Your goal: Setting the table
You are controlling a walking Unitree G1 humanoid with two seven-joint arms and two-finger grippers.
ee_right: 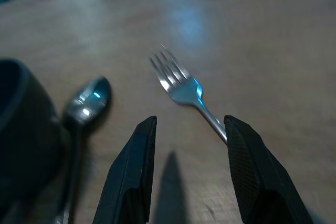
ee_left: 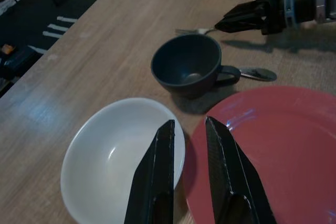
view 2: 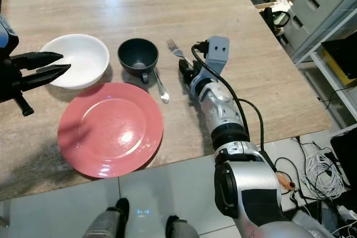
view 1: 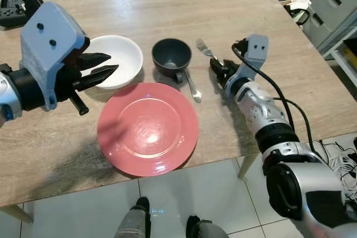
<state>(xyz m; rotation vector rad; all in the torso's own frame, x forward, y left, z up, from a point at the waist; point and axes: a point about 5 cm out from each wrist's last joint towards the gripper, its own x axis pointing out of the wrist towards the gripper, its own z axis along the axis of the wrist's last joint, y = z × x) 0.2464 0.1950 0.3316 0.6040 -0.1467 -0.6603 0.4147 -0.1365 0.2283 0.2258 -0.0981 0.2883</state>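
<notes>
Head cam: wooden table [view 1: 167, 4] holds red plate [view 1: 148, 128], white bowl [view 1: 114, 59] and dark cup [view 1: 172, 55] behind it, spoon [view 1: 192, 87] beside the cup, fork [view 1: 207, 52] right of it. Left gripper [view 1: 97, 69] hovers at the bowl's near rim; right gripper [view 1: 218, 72] sits low by the fork handle.

Left wrist: fingers [ee_left: 157, 177] slightly apart, holding nothing, over the bowl rim next to the plate.

Right wrist: fingers [ee_right: 131, 177] spread wide, empty, fork handle running under one finger.

Progress: crockery looks placed; cutlery likely needs arranging, fork grasp apparently pending.
</notes>
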